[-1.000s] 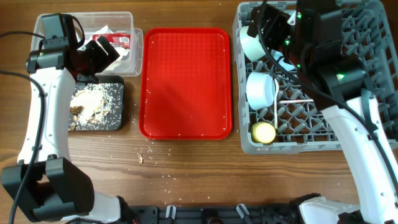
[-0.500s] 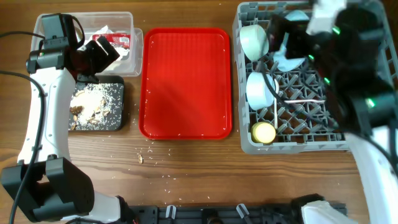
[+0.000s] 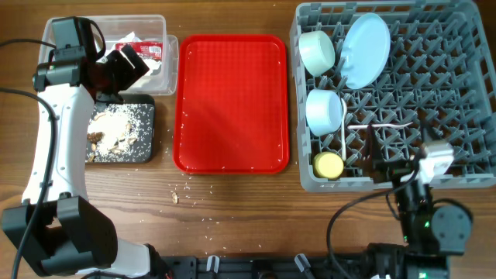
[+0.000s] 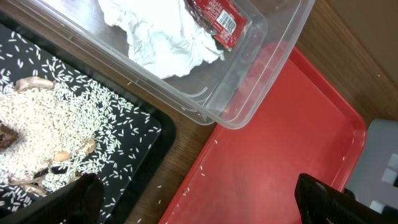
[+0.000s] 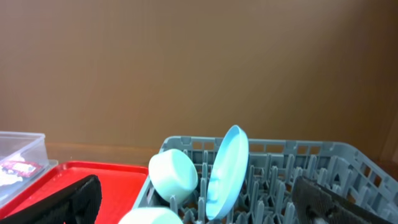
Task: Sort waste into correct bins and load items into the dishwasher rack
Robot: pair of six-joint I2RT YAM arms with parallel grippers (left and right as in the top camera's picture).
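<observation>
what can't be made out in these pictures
- cutlery: overhead, too small among the rack pegs to tell spoon from fork
- tub: overhead, left arm hides part of it
- lower bowl: right wrist, cut off by the bottom edge
- packet: left wrist, top edge cuts it, print blurred

Setting: robot test bench, not a real kitchen. Evidence: left arm [image 3: 56,139] and right arm [image 3: 425,203] mounted at the near edge of a bare wooden surface [image 3: 232,209]. Plain brown wall [image 5: 186,62] behind. Dishwasher rack [image 3: 372,180] sits directly on the surface, beside a red serving tray [image 3: 232,101].
</observation>
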